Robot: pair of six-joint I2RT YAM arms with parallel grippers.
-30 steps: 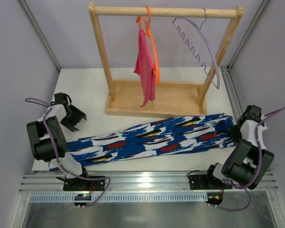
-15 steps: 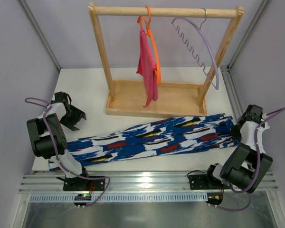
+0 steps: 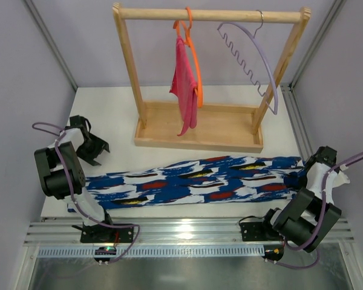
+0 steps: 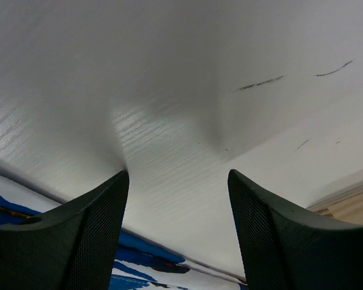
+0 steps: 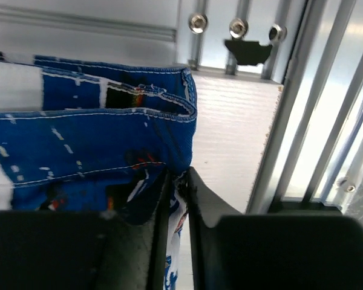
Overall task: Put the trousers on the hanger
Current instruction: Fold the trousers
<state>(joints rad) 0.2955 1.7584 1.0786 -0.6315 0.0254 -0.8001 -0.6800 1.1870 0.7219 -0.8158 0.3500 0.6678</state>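
Observation:
The trousers [image 3: 193, 180] lie stretched flat across the near part of the table, blue, white, red and black print. My right gripper [image 3: 307, 173] is shut on their right end; in the right wrist view the cloth [image 5: 97, 139] is pinched between the fingers [image 5: 175, 199]. My left gripper [image 3: 94, 147] is open and empty, over the bare table just behind the trousers' left end; its wrist view shows a strip of the print [image 4: 151, 269] between the open fingers. The lilac hanger [image 3: 254, 57] hangs by its silver hook on the right of the wooden rail, bare.
A wooden rack [image 3: 199, 130] with a tray base stands at the back middle. An orange hanger with pink cloth [image 3: 186, 84] hangs left of the lilac one. Metal rails [image 3: 187, 232] run along the near table edge; walls close both sides.
My right gripper has pulled the trousers' right end toward the near right, straightening the cloth into a flatter, more level strip. The left arm has barely moved.

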